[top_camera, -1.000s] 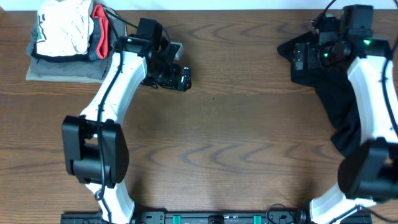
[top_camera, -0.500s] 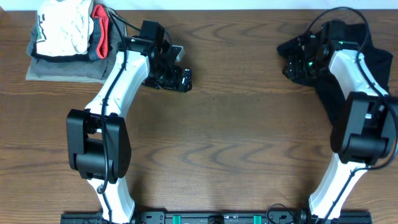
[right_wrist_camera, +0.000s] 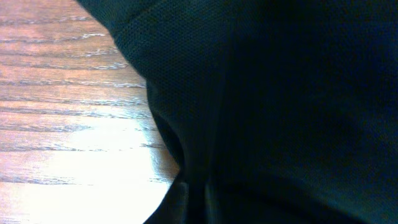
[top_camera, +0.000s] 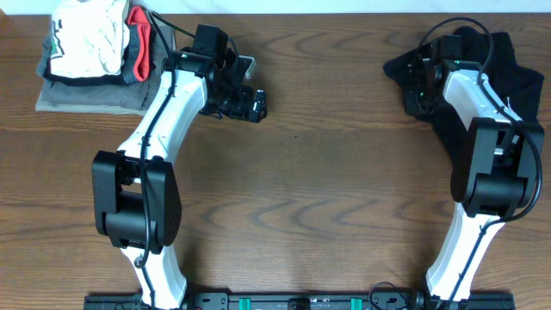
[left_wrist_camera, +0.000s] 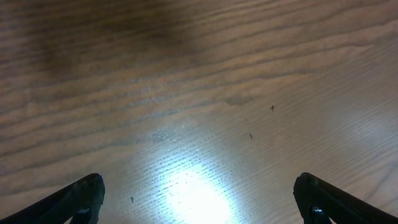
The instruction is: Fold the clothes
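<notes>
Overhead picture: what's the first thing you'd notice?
A crumpled black T-shirt lies far right on the table, with the right pincer shut on its left part. A messy pile of clothes sits in the far left corner, and the left pincer hangs wide open over bare wood.

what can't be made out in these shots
- black soft-fabric T-shirt: overhead, the right arm covers its middle; no chest logo shows.
- right hand: right wrist view is mostly black cloth, fingers hidden; overhead it blends into the shirt, so a grip is unclear.
- grey-olive folded garment: overhead, mostly under the white crumpled garment.
</notes>
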`<state>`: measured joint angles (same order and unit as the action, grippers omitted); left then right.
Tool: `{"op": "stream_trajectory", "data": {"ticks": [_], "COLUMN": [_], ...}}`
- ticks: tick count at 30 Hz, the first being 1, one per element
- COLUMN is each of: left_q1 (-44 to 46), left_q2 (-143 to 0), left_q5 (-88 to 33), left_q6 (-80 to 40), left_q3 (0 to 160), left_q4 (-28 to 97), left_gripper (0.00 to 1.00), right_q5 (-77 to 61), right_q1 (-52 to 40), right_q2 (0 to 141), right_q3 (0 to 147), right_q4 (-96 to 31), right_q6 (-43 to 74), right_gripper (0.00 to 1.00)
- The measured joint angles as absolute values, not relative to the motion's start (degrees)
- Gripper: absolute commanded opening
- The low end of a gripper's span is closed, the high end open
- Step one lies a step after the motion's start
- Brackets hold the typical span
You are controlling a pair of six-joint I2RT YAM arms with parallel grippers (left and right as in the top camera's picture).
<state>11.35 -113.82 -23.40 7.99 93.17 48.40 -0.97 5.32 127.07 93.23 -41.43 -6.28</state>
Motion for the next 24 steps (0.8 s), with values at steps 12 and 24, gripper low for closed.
{"op": "stream_trajectory", "data": {"ticks": [12,24], "left_q1": [2.7,-7.25], "left_q2": [-111.04,-104.25], "left_q5": [-19.97,-18.85], "left_q6": [3.64,1.69], "left_q3": [94.0,95.0], "left_q4": [46.39,46.61], "left_gripper": [0.98,0.98], "right_q5": [-7.81,-13.58], "right_q1": [-4.21,-30.28], "right_q2": [125.6,121.73], "right_q3": [93.38,93.36], "right_q4": [-47.18,-54.33], "right_q6": [-6.28,-6.94], "right_gripper": [0.01,0.08]}}
